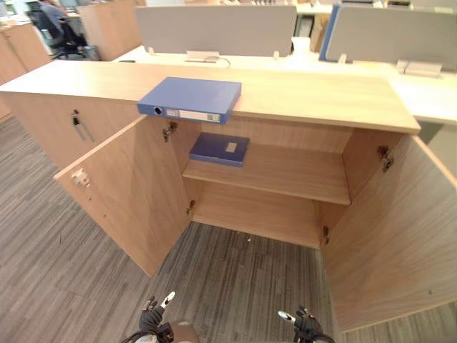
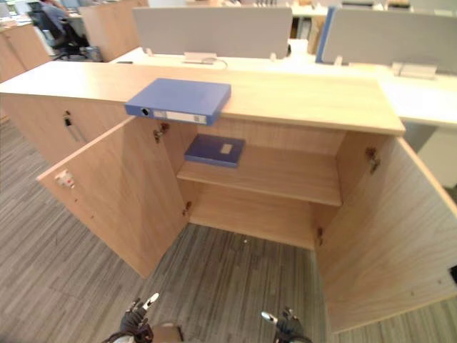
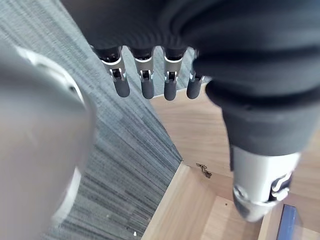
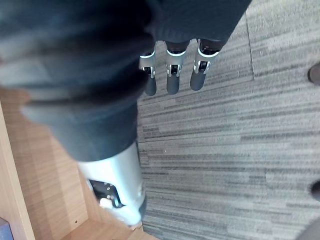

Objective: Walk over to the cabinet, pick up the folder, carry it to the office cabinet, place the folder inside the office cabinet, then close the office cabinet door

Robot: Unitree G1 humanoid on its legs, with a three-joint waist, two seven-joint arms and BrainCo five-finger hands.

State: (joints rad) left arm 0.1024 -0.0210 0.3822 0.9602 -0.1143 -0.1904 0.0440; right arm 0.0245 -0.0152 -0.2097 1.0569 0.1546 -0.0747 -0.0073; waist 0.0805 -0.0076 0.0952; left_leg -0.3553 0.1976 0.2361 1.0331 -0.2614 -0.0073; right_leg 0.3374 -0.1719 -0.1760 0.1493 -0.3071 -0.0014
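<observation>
Nearest you, your left hand (image 1: pixel 153 314) and right hand (image 1: pixel 303 325) hang low over the floor (image 1: pixel 235 286), both empty. The wrist views show the fingers (image 3: pixel 145 82) of the left and those of the right (image 4: pixel 172 80) hanging loose and nearly straight, gripping nothing. Ahead of the hands stands the cabinet (image 1: pixel 314 93), with its left door (image 1: pixel 132 193) swung out beyond your left hand and its right door (image 1: pixel 393 229) swung out beyond your right. Between the doors, up and forward of both hands, the shelf (image 1: pixel 285 171) carries a thin folder (image 1: pixel 220 148) at its left end. Higher and a little further, the folder (image 1: pixel 191 98) lies flat on the cabinet top, its front edge overhanging, more in line with your left hand than your right and well apart from both. Past it are grey dividers (image 1: pixel 214 28). By my reading, the walk-up looks still under way and nothing is done yet: the folder is not yet picked up, so the grasp, the carry, the placing inside and closing the door all remain.
</observation>
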